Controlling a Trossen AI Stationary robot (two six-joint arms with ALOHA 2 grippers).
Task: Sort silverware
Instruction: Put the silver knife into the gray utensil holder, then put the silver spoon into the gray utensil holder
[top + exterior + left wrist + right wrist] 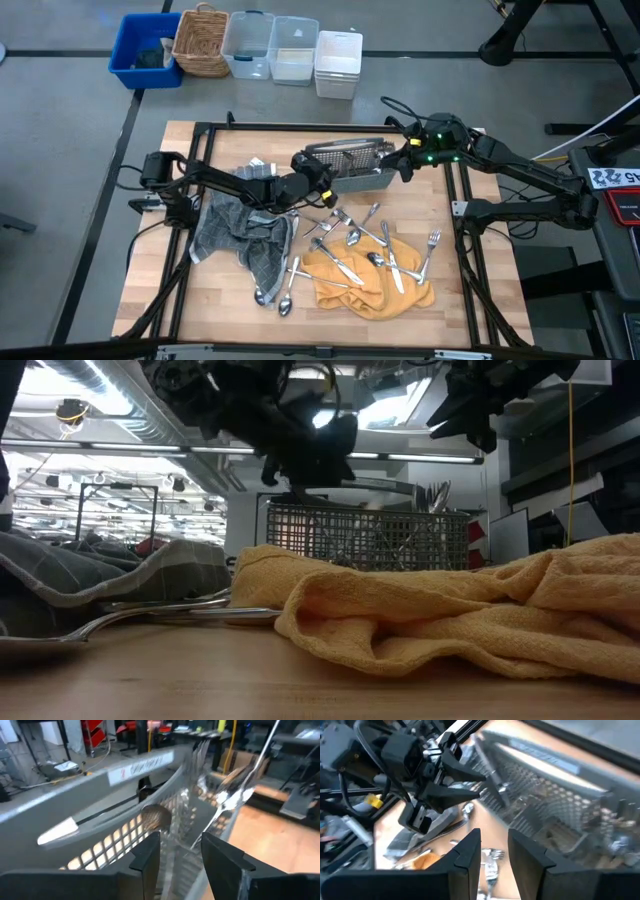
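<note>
The shiny metal silverware lies mostly loose: forks, spoons and knives scattered on a crumpled mustard-yellow cloth and on the bare wooden bench, with two spoons beside a grey checked towel. A few pieces already stand in the grey wire-mesh caddy at the far side of the bench; the low view shows fork tines rising above its rim.

The left gripper hangs at the caddy's near-left corner. Its wrist view shows the two dark fingers spread apart with nothing between them, and a spoon bowl just ahead inside the mesh, so a piece seems to be freshly let go. The right gripper hovers at the caddy's right end, its fingers parted and empty.

The main risk, as I judge it, is the two arms crowding the same caddy: a lift or swing by either could clip the other or knock the caddy askew. A finger could also snag the mesh or tip standing pieces out.
</note>
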